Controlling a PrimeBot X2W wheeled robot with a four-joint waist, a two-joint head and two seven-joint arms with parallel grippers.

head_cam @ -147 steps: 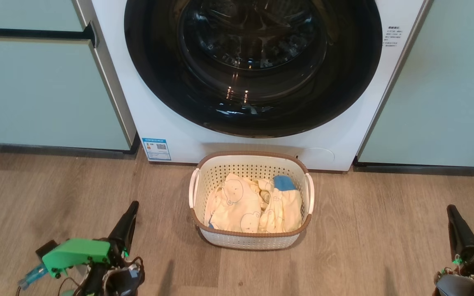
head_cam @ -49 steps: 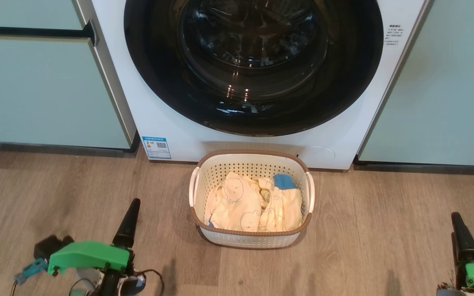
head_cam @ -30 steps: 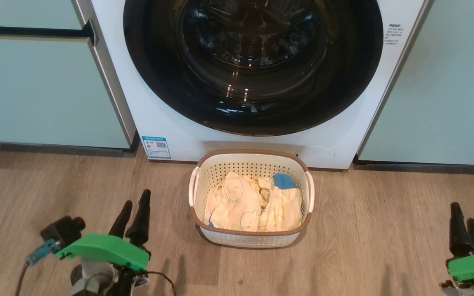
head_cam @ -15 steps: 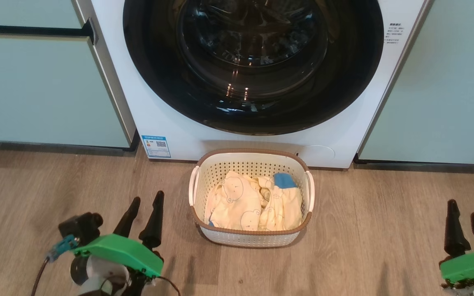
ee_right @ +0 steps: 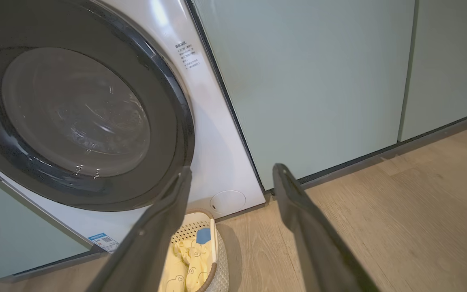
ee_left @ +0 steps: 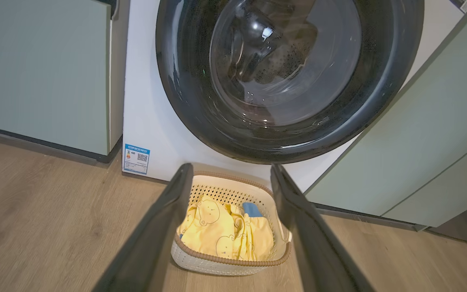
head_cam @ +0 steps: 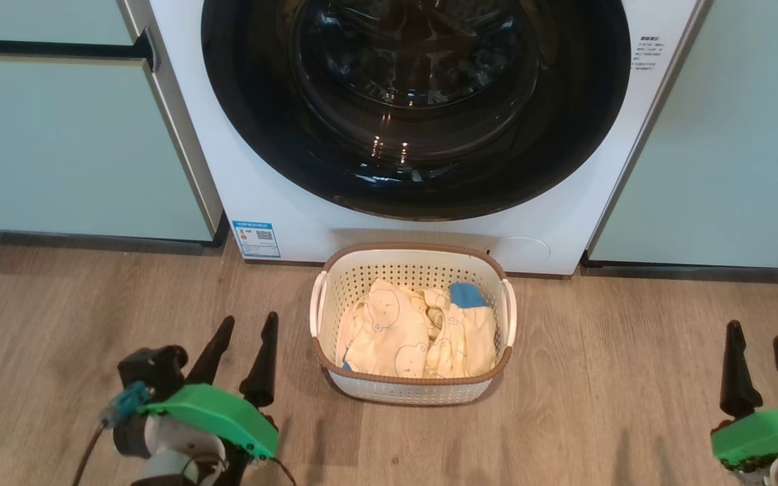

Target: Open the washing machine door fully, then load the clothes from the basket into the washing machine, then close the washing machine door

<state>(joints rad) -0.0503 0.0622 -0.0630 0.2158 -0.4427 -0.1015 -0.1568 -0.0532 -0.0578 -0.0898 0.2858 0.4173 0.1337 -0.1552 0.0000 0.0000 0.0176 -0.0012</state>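
Both apart: left gripper (head_cam: 248,320), right gripper (head_cam: 756,333) | clothes (head_cam: 416,331) in basket (head_cam: 402,275) | door (head_cam: 416,101) closed

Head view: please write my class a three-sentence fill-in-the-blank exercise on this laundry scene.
The washing machine door is ____.
The basket holds pale ____ clothes.
The left gripper and the right gripper both stand with jaws ____.
Missing words: closed, yellow, open.

The head camera looks forward and down at the washing machine (head_cam: 261,202) and basket (head_cam: 409,273); both wrist cameras, held low, face them obliquely from either side.
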